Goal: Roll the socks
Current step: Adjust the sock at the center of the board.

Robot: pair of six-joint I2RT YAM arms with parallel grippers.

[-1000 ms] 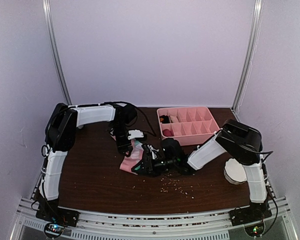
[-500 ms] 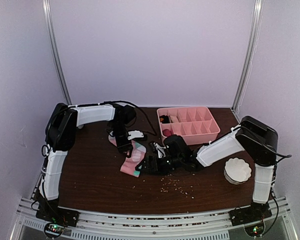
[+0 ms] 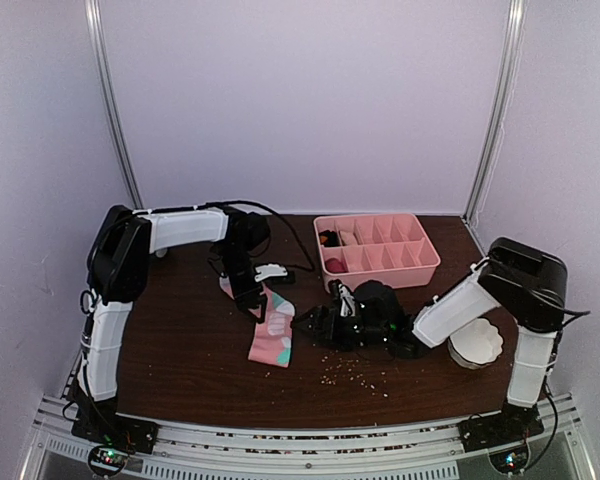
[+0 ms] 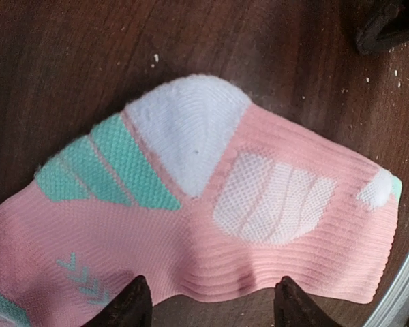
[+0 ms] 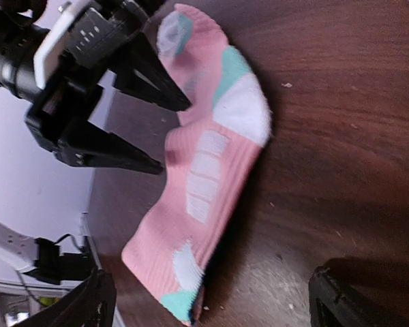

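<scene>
Right gripper (image 5: 215,293): released, jaws spread wide, nothing between them. It sits low over the table (image 3: 180,360), just right of the pink sock (image 3: 272,335) and apart from it.

Left gripper (image 4: 211,306): jaws apart and not clenched, pointing down at the sock's far half. Both tips sit at one long edge of the fabric, with bare wood showing between them. Cannot tell whether they press on it. The fabric ripples slightly at that edge.

The pink sock, with white and mint patches, lies flat and unrolled mid-table. It runs from under the left gripper toward the near edge, mint-tipped end nearest.

Crumbs (image 3: 355,372) are scattered on the wood near the front, right of the sock's near end.

White bowl (image 3: 477,343) with a scalloped rim stands at the right, partly hidden by the right arm (image 3: 450,310).

Pink divided tray (image 3: 420,270) sits at the back of the table, just right of centre, well apart from the sock. A maroon lump (image 3: 334,266) lies in its near left compartment. Dark and beige bits sit in the far left ones, too small to name.
</scene>
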